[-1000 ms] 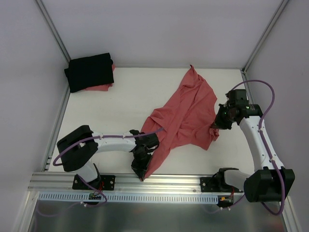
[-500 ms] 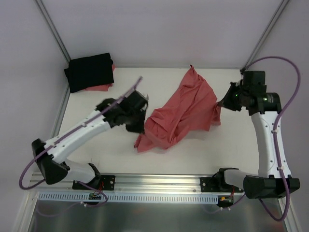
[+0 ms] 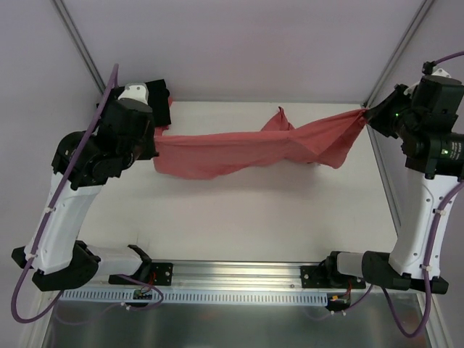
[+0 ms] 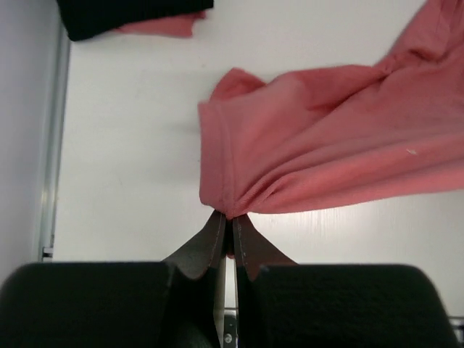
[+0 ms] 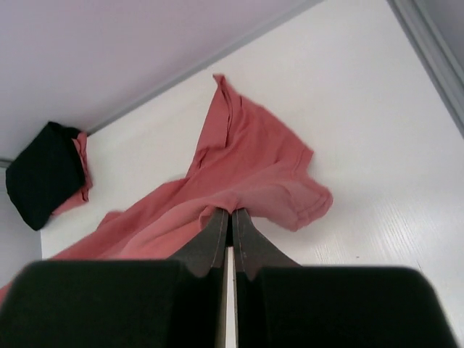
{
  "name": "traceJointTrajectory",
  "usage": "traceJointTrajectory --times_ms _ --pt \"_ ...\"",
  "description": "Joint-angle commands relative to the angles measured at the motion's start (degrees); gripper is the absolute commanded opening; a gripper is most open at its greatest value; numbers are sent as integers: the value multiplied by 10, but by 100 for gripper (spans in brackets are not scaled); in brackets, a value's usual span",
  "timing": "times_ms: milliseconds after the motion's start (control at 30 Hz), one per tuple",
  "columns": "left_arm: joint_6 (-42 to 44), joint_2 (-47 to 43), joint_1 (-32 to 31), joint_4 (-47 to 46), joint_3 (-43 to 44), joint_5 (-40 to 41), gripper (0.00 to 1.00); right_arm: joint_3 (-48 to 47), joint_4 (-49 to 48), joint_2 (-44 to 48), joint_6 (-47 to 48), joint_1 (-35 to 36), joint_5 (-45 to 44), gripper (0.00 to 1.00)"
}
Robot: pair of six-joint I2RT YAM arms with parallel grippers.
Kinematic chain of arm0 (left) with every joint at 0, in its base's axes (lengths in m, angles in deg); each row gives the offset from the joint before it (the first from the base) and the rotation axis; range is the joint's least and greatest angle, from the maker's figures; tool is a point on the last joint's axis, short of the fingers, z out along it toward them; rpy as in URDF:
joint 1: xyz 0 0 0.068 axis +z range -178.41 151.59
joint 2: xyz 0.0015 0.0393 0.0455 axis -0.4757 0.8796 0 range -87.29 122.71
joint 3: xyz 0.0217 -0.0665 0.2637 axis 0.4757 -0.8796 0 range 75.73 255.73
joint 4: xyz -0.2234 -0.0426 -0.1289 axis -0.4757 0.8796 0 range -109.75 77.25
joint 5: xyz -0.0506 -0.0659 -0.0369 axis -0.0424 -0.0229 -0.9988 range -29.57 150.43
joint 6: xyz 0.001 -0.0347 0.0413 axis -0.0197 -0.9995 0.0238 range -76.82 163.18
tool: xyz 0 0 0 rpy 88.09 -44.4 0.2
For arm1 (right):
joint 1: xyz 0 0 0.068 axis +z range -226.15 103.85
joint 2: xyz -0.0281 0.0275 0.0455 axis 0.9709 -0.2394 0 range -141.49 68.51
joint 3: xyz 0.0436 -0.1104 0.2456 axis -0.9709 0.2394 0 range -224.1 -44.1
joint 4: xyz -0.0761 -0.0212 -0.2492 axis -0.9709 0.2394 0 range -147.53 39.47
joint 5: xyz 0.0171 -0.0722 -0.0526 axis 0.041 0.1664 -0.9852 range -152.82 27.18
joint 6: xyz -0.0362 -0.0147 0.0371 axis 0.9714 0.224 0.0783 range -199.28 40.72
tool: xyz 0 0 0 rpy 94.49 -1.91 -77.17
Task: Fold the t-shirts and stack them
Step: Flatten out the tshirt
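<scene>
The left gripper (image 4: 228, 217) and right gripper (image 5: 229, 214) each pinch the red shirt (image 3: 246, 148); only the top view shows it stretched between the 2.

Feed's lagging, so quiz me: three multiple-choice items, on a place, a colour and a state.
1. Where does the folded black shirt lie? A far-left corner; B near-right edge; C centre.
2. What colour is the stretched shirt? A black; B coral-red; C white.
3. The left gripper and right gripper are? A both open; B both shut on the stretched shirt; C only left shut.
Answers: 1 A, it sits far back on the left; 2 B, coral-red in every view; 3 B, both wrist views show cloth pinched.
</scene>
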Motion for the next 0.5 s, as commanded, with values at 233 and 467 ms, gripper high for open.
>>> traceJointTrajectory --times_ms 233,467 --pt "93 -55 8 5 95 160 0 -167 -26 1 -19 -23 -67 0" --pt "165 -103 8 -102 129 141 0 -157 -95 64 -18 -24 -61 0"
